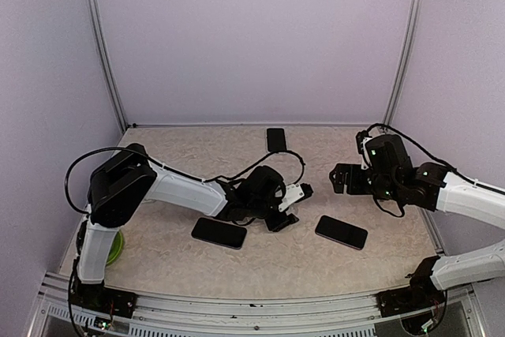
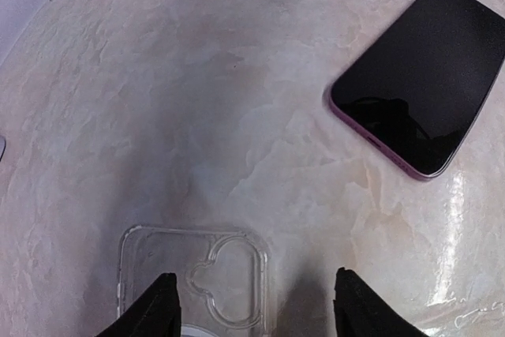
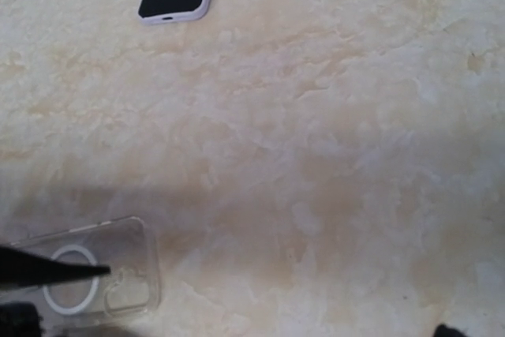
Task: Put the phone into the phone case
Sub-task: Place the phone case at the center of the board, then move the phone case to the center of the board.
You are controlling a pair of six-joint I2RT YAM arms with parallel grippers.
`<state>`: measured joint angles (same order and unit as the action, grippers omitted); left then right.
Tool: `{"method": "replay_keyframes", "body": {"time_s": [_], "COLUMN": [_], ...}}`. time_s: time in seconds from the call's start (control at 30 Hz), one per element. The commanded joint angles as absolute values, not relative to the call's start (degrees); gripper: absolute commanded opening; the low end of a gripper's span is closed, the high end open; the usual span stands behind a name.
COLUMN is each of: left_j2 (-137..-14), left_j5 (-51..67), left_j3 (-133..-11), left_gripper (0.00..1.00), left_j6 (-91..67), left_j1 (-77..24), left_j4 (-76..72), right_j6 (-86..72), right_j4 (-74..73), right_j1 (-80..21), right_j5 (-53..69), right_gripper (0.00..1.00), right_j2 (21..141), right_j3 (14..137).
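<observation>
Left fingers (image 2: 162,309) over case (image 2: 229,274), phone (image 2: 422,76) beyond

The left gripper (image 2: 256,317) hangs with jaws apart over a clear phone case (image 2: 197,274) lying flat on the marbled table (image 2: 158,116). A dark-screened phone (image 2: 422,76) lies face up, apart from the case.

The beige marbled tabletop (image 2: 237,76) is lit softly from above, and white glare is seen near one edge. The right wrist view is blurred.

Pale lilac walls (image 1: 252,37) enclose a beige marbled tabletop (image 1: 197,144); metal posts (image 1: 106,53) stand in both far corners.
</observation>
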<state>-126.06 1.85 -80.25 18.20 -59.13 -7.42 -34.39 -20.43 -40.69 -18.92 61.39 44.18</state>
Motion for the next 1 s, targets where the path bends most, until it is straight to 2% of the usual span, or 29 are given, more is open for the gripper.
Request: {"method": "replay_keyframes", "body": {"time_s": [0.0, 0.1, 0.33, 0.43, 0.6, 0.83, 0.97], "left_j2": [-121.21, -116.05, -101.10, -95.28, -88.84, -83.74, -82.07], "left_j5": [-0.53, -2.23, -11.06, -16.06, -25.14, -35.07, -33.40], "left_j3": [-76.62, -72.38, -62.29, -58.51, -54.95, -52.14, -47.88], "left_gripper": [0.70, 0.78, 0.88, 0.89, 0.98, 0.99, 0.99], "left_j6": [14.91, 9.64, -5.46, -10.92, -19.38, -34.45, -41.40], "left_j1": [-56.84, -54.15, -46.38, -43.17, -38.53, -30.06, -23.89], "left_j4": [-10.66, -13.70, -14.01, -11.15, -3.02, 10.56, 11.84], "right_j6": [-34.90, -34.74, -34.06, -33.72, -33.24, -33.35, -33.48], "right_j4": [-20.05, -19.26, -17.32, -16.43, -14.65, -12.55, -12.06], "right_j1": [-40.16, -40.16, -40.14, -40.14, -40.12, -40.14, -40.15], "right_j5": [-19.14, -18.63, -16.73, -16.09, -14.44, -12.46, -11.51], "right_gripper": [0.98, 0.98, 0.98, 0.98, 0.98, 0.97, 0.97], "right_j2": [60.62, 60.86, 62.10, 62.69, 64.13, 65.72, 65.75], "right_j3": [43.81, 43.42, 42.55, 42.41, 42.19, 41.54, 40.93]}}
